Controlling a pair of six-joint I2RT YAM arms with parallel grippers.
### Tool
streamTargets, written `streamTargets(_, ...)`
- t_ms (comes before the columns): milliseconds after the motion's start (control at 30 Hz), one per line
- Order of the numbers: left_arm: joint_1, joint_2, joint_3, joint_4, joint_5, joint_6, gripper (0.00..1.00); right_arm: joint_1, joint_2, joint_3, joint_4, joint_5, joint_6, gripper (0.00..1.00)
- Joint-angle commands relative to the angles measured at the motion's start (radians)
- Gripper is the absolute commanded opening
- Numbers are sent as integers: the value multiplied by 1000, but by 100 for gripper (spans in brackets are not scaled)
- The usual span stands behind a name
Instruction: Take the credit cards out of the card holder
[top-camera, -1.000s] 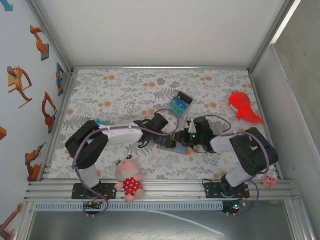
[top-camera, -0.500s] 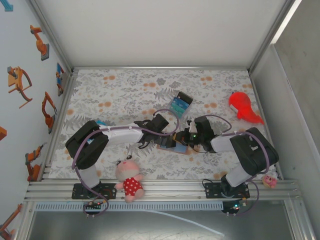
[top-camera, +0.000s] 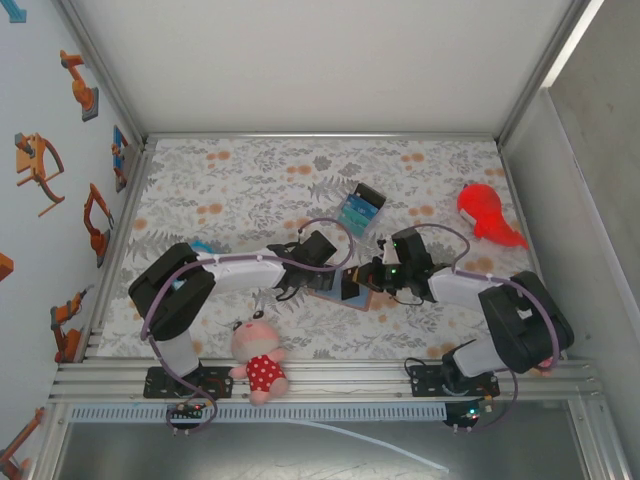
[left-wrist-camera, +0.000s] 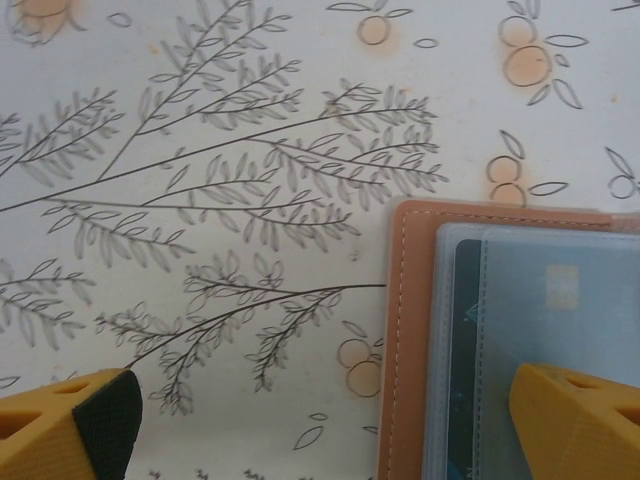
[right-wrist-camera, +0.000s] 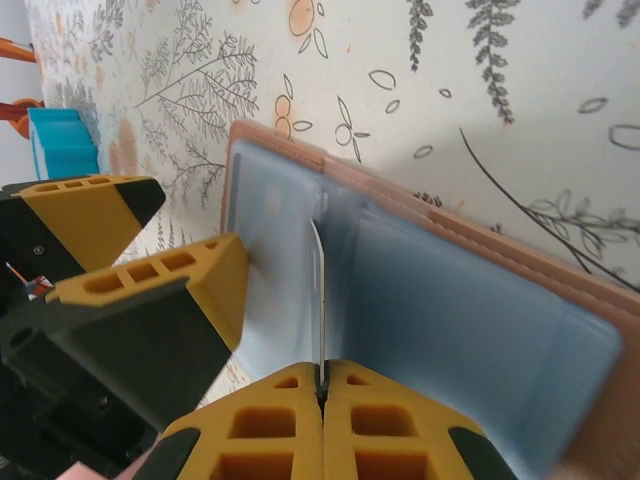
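Open on the tabletop (top-camera: 250, 190), a little nearer than its centre: card holder (right-wrist-camera: 480, 330), blue-grey sleeves up. Clenched on a credit card (right-wrist-camera: 318, 290) at one sleeve: right claw (right-wrist-camera: 322, 385). Spread wide, one finger over the holder: left claw (left-wrist-camera: 335, 415).

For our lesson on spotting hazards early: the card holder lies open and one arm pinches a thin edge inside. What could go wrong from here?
1. The right fingers are shut on a thin upright sheet; card or clear sleeve, I cannot tell, so pulling might tug the sleeve itself.
2. The left fingers stand open, one over the card holder; if it is not pressing down, the holder could lift or slide with the pull.
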Motion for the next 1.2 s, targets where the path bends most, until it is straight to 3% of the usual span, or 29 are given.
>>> streamTargets(0,3,-4,-39,-118,-61,-41,94,-8,-55,49,-155,48,-84,0)
streamTargets(300,5,-27,-49,-124,-83,-119,87,-11,-102,222,-428,157,-277,0)
streamTargets(600,2,-131,-122,-40,-20,-251,86,-25,-71,512,-651,347,-564,0)
streamTargets(833,1,-163,-134,6,4,-268,86,-40,43,720,-695,459,-803,0)
streamTargets(1133,2,-250,-115,-2,-57,-230,100,-47,193,901,-646,581,-1042,0)
streamTargets(1167,3,-263,-115,-8,-71,-224,97,-47,213,921,-648,588,-1066,0)
